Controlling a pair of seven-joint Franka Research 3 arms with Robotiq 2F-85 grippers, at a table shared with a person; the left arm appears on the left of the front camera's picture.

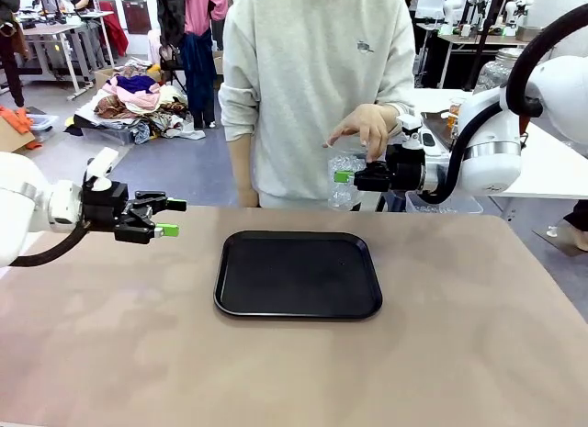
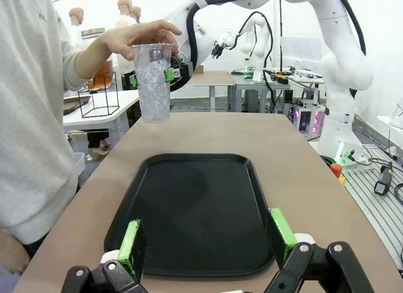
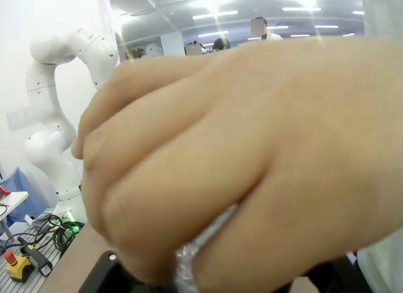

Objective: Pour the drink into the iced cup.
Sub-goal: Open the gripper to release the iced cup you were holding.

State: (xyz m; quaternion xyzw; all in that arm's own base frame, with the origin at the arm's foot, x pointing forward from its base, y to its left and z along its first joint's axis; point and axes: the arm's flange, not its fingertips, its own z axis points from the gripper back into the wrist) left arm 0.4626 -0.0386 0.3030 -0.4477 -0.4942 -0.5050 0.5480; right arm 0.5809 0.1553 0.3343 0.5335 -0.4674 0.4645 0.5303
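My right gripper point(image 1: 347, 177) is clamped on the iced cup point(image 1: 344, 181), held upright above the table's far edge, w/ the person's hand point(image 1: 363, 129) over its rim; in the right wrist view that hand fills most of the pic. My left gripper point(image 1: 171, 218) hangs w/ jaws wide apart, nothing in it, left of the black tray point(image 1: 299, 274), which sits mid-table point(image 1: 478, 353).

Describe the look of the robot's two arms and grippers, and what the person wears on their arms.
Both arms are glossy white with rounded joints and black cables looping alongside. The left gripper and right gripper are black, angular linkages whose fingers carry bright green pads. The person's sleeve is long, loose and pale grey-white, part of a sweatshirt with a small dark chest mark.
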